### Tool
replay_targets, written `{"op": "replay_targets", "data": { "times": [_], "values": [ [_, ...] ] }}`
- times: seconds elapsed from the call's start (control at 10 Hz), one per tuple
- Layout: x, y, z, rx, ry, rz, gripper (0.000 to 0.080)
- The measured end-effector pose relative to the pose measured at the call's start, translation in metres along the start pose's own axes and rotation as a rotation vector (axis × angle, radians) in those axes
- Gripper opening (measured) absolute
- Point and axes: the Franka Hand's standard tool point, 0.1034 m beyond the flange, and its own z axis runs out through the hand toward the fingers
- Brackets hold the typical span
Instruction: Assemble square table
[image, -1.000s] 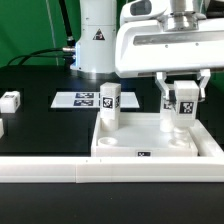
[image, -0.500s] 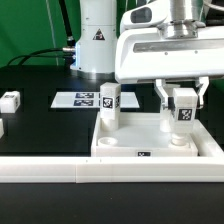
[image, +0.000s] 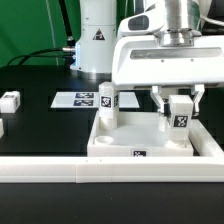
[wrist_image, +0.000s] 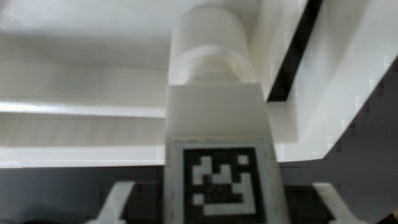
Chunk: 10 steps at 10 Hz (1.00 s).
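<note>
The square table slab (image: 130, 140) lies rim up at the exterior view's right, with a tag on its front rim. One white tagged leg (image: 108, 105) stands upright in its far left corner. A second leg (image: 180, 116) stands upright at the near right corner. My gripper (image: 179, 104) is closed on this second leg from above, with a finger on each side. In the wrist view the leg (wrist_image: 221, 150) fills the middle, between the fingers (wrist_image: 121, 200).
A loose leg (image: 10, 100) lies on the black table at the exterior view's left, and another (image: 2, 127) shows at the left edge. The marker board (image: 80, 99) lies behind the slab. A long white border wall (image: 60, 170) runs along the front. The robot base (image: 95, 40) stands behind.
My hand has come down with the right leg. The leg now sits lower at the slab's corner.
</note>
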Motion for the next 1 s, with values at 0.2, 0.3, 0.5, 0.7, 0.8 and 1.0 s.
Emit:
{"op": "replay_targets", "data": {
  "times": [0.2, 0.3, 0.5, 0.7, 0.8, 1.0],
  "values": [
    [0.0001, -0.0001, 0.0001, -0.005, 0.025, -0.005, 0.0290],
    [-0.0009, -0.0001, -0.0003, -0.006, 0.029, -0.006, 0.0290],
    [-0.0010, -0.0003, -0.0001, -0.005, 0.022, -0.005, 0.0290],
    [-0.0034, -0.0003, 0.0012, -0.004, 0.010, -0.005, 0.0516],
    [-0.0036, -0.0002, 0.0013, -0.004, 0.010, -0.005, 0.0607],
    [-0.0038, -0.0002, 0.0015, -0.004, 0.009, -0.005, 0.0642]
  ]
}}
